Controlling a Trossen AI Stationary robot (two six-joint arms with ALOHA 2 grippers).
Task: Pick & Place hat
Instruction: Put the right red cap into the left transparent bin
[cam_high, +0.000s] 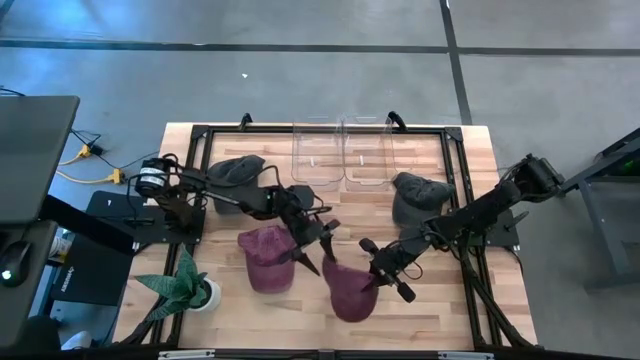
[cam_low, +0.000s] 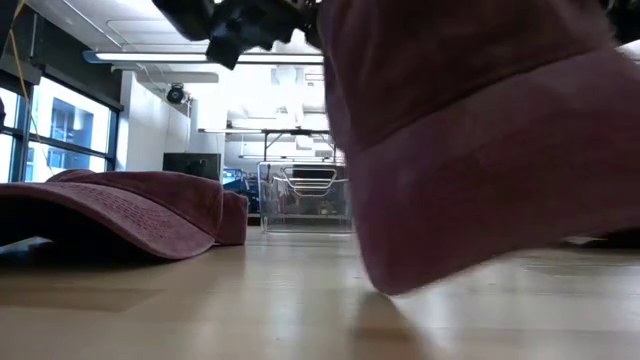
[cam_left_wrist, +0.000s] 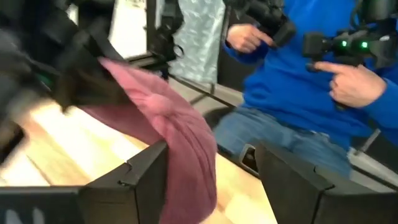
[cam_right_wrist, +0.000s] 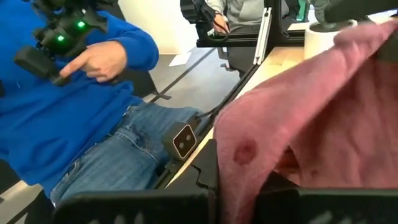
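Note:
Two maroon caps are here. One lies flat, crown up, on the table (cam_high: 265, 260) (cam_low: 130, 210). The other maroon cap (cam_high: 348, 290) (cam_low: 480, 130) is raised and tilted near the table's near edge, its lowest corner (cam_low: 390, 288) at or just above the wood. My right gripper (cam_high: 373, 279) (cam_right_wrist: 237, 194) is shut on it at its right side. My left gripper (cam_high: 318, 243) (cam_left_wrist: 211, 163) is open at the cap's far-left side. The cap's cloth (cam_left_wrist: 186, 155) hangs between the left fingers, close to one finger (cam_left_wrist: 140, 177); whether they touch, I cannot tell. My right gripper pinches the raised maroon cap's cloth (cam_right_wrist: 244, 158) between its two fingers, at the cap's right side, reaching in well above the wood from the table's right. The cap hangs tilted below the fingers. One layer or several, I cannot tell.
Two grey caps lie on the table, one far left (cam_high: 237, 172) and one on the right (cam_high: 418, 195). Clear bins (cam_high: 340, 152) (cam_low: 305, 198) stand at the far edge. A potted plant (cam_high: 185, 290) is at the near left corner. A person in blue (cam_left_wrist: 298, 87) (cam_right_wrist: 68, 112) sits beyond the near edge.

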